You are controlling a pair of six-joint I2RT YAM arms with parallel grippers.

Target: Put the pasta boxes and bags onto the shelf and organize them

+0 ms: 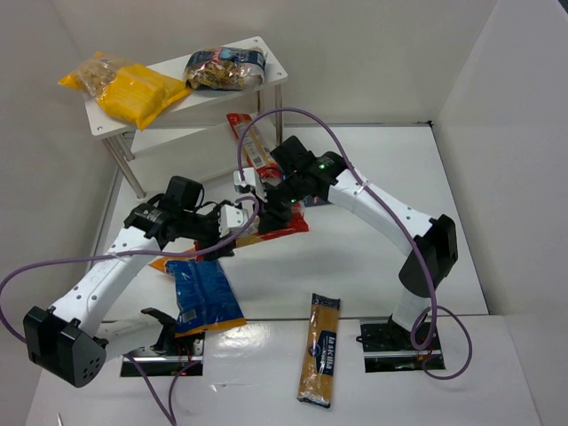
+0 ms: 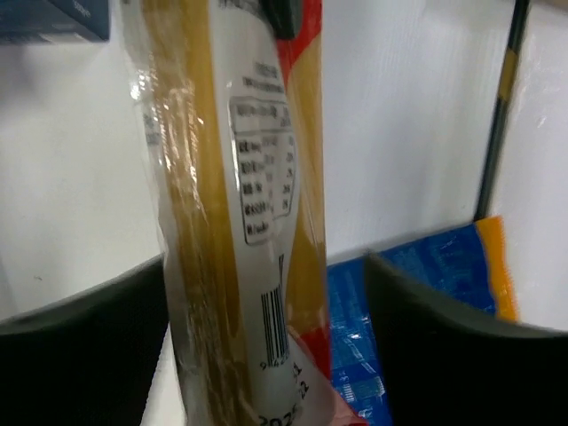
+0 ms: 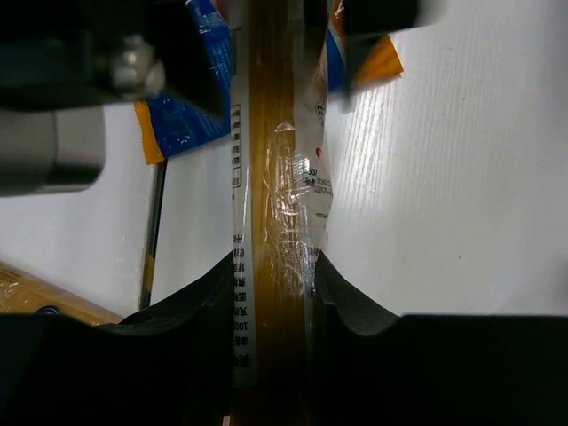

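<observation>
A long red-and-clear spaghetti packet (image 1: pixel 286 225) hangs above the table between both grippers. My right gripper (image 1: pixel 280 201) is shut on it, and the right wrist view shows the fingers (image 3: pixel 213 302) pressed on both sides of the packet (image 3: pixel 275 177). My left gripper (image 1: pixel 232 232) is open around its other end (image 2: pixel 240 177), with a gap at the right finger (image 2: pixel 417 337). A blue-orange bag (image 1: pixel 202 293) lies below. The white shelf (image 1: pixel 266 49) holds a yellow bag (image 1: pixel 133 89) and a dark clear bag (image 1: pixel 224 68) on top. The dark blue box is not clearly in view.
A second red spaghetti packet (image 1: pixel 251 142) lies at the shelf's right end near the lower board. A blue-labelled spaghetti packet (image 1: pixel 319 348) lies at the front between the arm bases. White walls enclose the table on the left, back and right.
</observation>
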